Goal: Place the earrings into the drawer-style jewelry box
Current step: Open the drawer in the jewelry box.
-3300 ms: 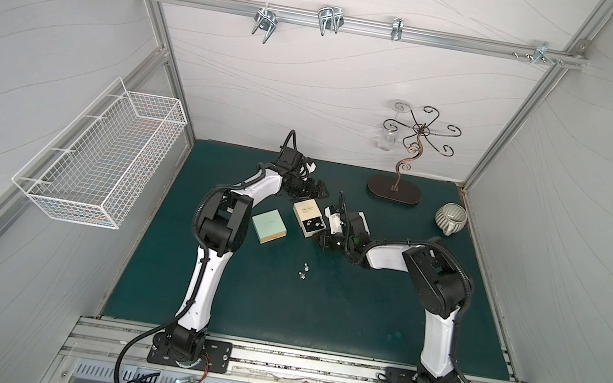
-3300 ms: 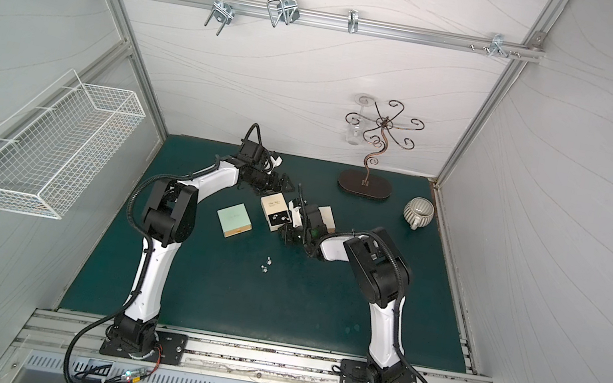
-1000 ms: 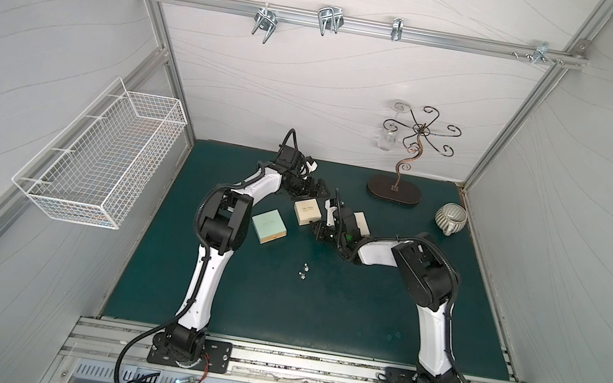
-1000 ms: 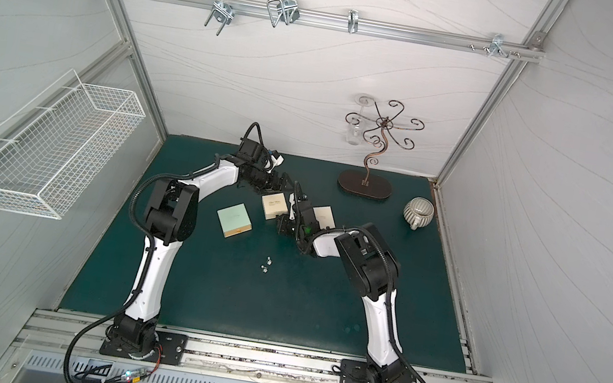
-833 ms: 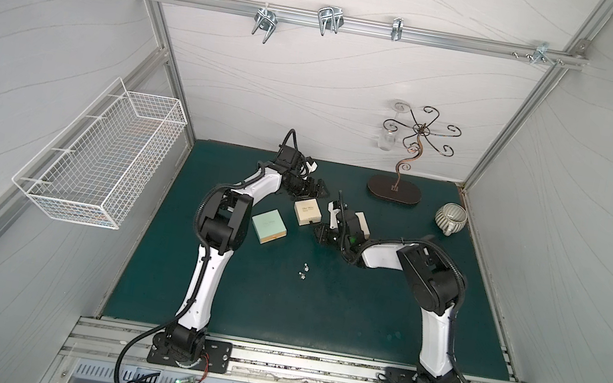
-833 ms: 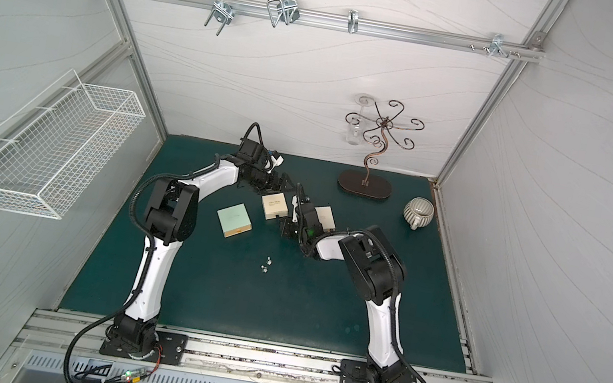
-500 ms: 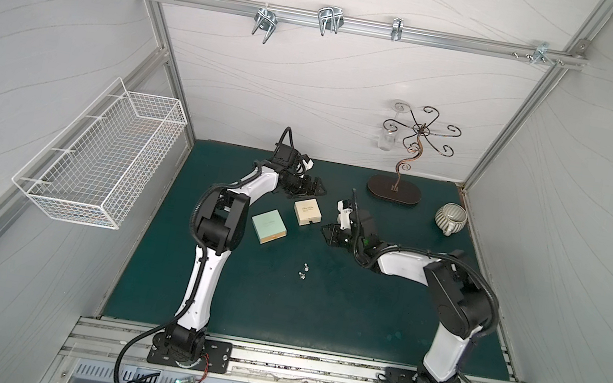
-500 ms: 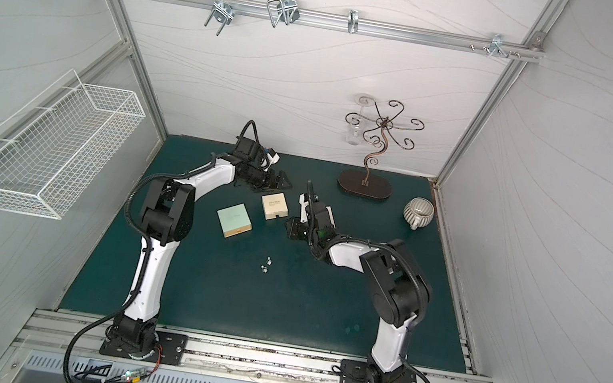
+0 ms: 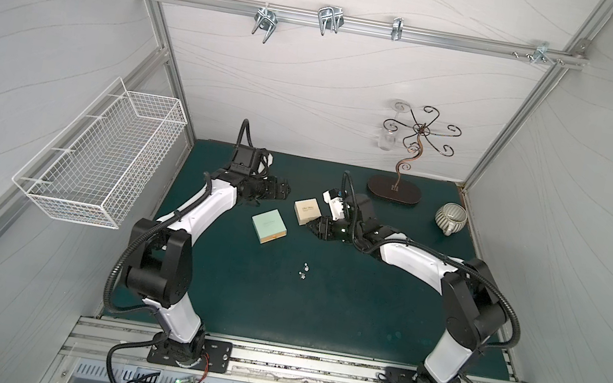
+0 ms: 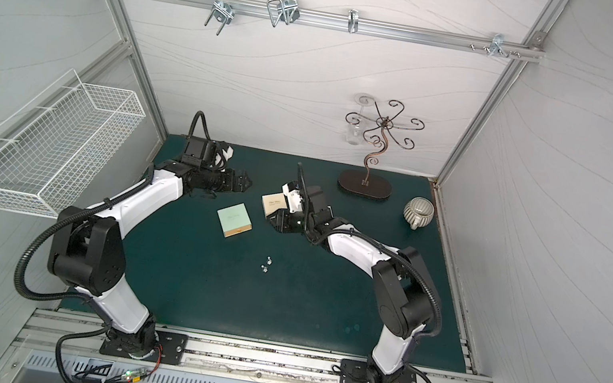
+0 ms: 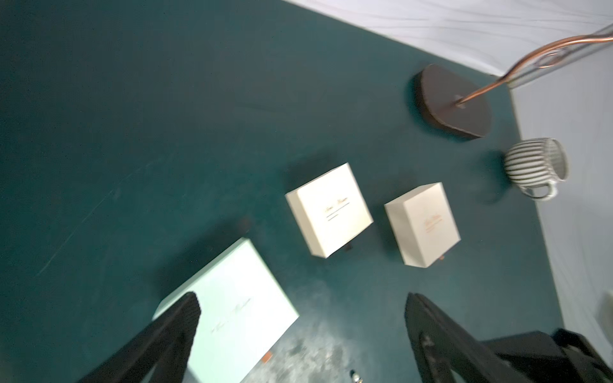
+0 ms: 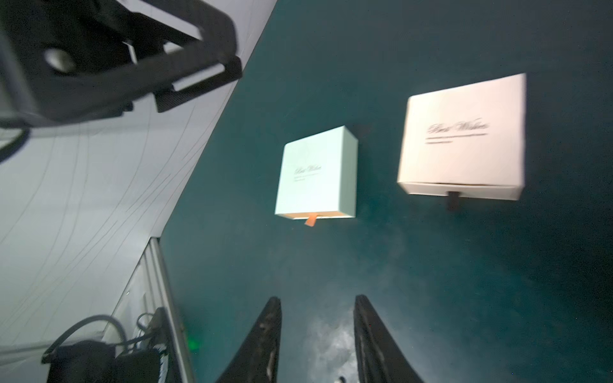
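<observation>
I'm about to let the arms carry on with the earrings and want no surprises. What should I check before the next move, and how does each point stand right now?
1. Right gripper empty: ok, jaws apart with nothing between them.
2. Left gripper empty: ok, jaws wide apart.
3. Earrings free to reach: ok, a small cluster lies bare on the green mat, apart from the boxes.
4. A drawer open to receive them: not ok. The mint box and the cream box beside it are both shut, with their pull tabs showing.
5. Number of earrings on the mat: cannot tell, too small to count.
</observation>
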{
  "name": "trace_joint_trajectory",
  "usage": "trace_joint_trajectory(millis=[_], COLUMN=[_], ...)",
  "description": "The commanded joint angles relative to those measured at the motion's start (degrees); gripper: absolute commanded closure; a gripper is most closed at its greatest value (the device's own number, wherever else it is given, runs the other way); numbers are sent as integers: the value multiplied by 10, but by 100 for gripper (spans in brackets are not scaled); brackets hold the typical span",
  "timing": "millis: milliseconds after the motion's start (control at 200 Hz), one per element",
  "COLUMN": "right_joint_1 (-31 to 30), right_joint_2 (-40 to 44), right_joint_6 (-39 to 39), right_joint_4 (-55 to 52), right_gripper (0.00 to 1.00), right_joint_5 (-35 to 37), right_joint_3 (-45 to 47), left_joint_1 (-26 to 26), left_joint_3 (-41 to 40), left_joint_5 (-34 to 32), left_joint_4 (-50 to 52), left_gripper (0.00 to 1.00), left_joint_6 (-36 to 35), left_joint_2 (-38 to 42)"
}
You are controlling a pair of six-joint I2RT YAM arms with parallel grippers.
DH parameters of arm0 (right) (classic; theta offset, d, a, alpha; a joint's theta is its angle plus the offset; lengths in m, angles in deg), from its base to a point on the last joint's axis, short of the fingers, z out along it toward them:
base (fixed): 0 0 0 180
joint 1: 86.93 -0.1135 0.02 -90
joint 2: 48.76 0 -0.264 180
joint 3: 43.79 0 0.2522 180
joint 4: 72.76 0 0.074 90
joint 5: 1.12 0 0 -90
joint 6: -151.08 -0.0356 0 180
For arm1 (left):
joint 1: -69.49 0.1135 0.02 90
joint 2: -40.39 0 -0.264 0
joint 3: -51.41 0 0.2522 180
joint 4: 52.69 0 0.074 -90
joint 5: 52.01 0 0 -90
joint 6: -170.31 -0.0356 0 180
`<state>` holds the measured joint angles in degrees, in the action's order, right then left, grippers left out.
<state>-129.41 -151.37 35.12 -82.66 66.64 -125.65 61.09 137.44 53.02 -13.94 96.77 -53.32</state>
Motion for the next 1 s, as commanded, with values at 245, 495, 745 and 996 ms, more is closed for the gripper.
trace_joint_trajectory(millis=[245, 495, 745, 996], right_joint_1=[-55, -66, -72, -72], right_joint_2=[-119, -179, -227, -258], right_joint_6=[-49, -70, -98, -108], right_joint_4=[-44, -49, -37, -39], right_gripper=[57, 57, 57, 57], right_joint_5=[-55, -60, -47, -40], right_joint_3=[-75, -117, -155, -187], left_joint_1=[15, 19, 21, 23], left_joint_3=[-84, -86, -88, -82], left_joint_5=[-31, -15, -15, -9], left_joint_4=[35, 32, 21, 10], left_gripper=[1, 1, 1, 1], left_joint_6=[11, 16, 19, 24], left_joint_2=[-8, -55, -72, -86])
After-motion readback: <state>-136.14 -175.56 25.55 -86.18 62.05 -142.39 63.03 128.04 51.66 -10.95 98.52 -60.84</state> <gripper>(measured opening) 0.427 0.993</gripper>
